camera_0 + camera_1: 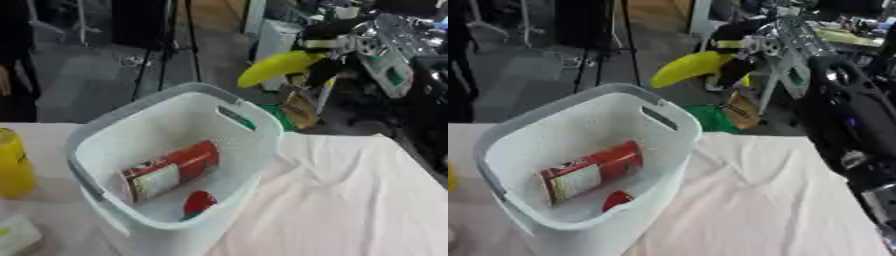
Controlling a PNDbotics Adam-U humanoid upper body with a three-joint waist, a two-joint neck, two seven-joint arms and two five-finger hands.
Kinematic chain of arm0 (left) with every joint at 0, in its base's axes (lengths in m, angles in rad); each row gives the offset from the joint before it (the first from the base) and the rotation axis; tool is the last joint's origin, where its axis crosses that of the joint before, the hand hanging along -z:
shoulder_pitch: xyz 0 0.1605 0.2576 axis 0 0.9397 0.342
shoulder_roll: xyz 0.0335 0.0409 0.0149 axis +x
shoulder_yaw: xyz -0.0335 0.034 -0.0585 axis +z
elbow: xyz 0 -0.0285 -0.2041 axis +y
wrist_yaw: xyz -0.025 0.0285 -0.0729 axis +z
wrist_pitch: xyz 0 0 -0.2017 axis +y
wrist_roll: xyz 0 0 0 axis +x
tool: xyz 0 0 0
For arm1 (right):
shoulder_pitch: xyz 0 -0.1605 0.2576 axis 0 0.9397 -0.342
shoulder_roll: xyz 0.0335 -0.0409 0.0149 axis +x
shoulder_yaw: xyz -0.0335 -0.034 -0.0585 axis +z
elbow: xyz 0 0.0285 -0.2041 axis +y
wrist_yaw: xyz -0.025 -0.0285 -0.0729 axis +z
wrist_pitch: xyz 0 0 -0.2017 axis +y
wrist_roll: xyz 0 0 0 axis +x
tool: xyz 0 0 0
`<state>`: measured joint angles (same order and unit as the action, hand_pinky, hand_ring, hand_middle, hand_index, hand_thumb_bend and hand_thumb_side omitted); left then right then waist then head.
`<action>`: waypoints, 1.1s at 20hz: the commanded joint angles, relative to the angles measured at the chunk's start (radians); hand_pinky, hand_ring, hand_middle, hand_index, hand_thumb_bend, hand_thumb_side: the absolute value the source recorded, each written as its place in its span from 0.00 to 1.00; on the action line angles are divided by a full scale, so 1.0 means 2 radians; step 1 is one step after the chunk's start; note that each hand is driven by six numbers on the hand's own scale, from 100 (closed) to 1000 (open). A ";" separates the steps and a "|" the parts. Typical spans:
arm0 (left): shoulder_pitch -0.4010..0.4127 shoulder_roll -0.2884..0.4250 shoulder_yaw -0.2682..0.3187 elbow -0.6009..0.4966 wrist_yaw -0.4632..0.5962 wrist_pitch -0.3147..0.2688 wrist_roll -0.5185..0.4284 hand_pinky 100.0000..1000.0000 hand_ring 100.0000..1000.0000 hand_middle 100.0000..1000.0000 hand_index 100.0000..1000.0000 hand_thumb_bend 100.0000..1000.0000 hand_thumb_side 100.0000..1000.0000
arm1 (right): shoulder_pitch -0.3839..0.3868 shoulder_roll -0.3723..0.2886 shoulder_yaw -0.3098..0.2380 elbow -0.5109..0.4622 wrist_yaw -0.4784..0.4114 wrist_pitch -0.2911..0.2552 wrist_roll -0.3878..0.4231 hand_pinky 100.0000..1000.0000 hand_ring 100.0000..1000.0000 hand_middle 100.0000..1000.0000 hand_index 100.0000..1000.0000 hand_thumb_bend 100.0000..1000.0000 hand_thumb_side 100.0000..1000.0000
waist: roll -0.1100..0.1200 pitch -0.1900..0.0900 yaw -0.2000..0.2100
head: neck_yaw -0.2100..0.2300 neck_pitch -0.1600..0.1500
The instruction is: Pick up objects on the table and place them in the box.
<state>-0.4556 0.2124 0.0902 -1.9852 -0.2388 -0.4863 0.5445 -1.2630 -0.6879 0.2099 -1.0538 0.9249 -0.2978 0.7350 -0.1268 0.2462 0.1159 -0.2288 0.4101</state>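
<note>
My right hand [328,42] clenches the banana [278,67] at upper right, raised high to clear the box [262,131] rim; can [171,170] already inside.

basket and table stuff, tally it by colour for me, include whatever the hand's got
red: 2 (can and a small red thing, both in the basket)
yellow: 2 (banana held up in the right hand, bottle on the table left of the basket)
white: 1 (thing at the lower left edge)
total: 5
</note>
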 commanded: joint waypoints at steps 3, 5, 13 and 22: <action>-0.012 0.007 -0.003 -0.007 0.003 -0.002 -0.003 0.59 0.46 0.56 0.72 0.00 0.97 | -0.020 0.000 0.001 -0.013 -0.008 -0.002 0.000 0.56 0.47 0.31 0.47 0.00 0.46 | 0.001 -0.005 0.005 | -0.003 -0.009; -0.013 0.006 -0.003 -0.007 0.004 -0.002 -0.003 0.59 0.46 0.56 0.72 0.00 0.97 | -0.021 0.002 0.002 -0.014 -0.008 -0.002 0.000 0.56 0.47 0.31 0.47 0.00 0.46 | 0.001 -0.005 0.006 | -0.003 -0.009; -0.019 0.003 -0.004 -0.007 0.006 -0.005 -0.005 0.59 0.46 0.56 0.72 0.00 0.97 | -0.022 0.027 0.022 -0.029 -0.028 -0.011 -0.004 0.56 0.47 0.31 0.48 0.00 0.48 | -0.002 0.000 0.015 | -0.007 -0.014; -0.022 0.001 -0.004 -0.007 0.007 -0.006 -0.005 0.59 0.46 0.56 0.72 0.00 0.97 | -0.015 0.036 0.040 -0.037 -0.060 -0.013 -0.011 0.66 0.55 0.42 0.64 0.00 0.71 | -0.002 0.006 0.022 | -0.007 -0.013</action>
<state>-0.4846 0.2108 0.0841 -1.9852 -0.2286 -0.4954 0.5352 -1.2750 -0.5999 0.2925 -1.1035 0.8196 -0.3220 0.7163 -0.1383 0.2736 0.1607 -0.2402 0.3942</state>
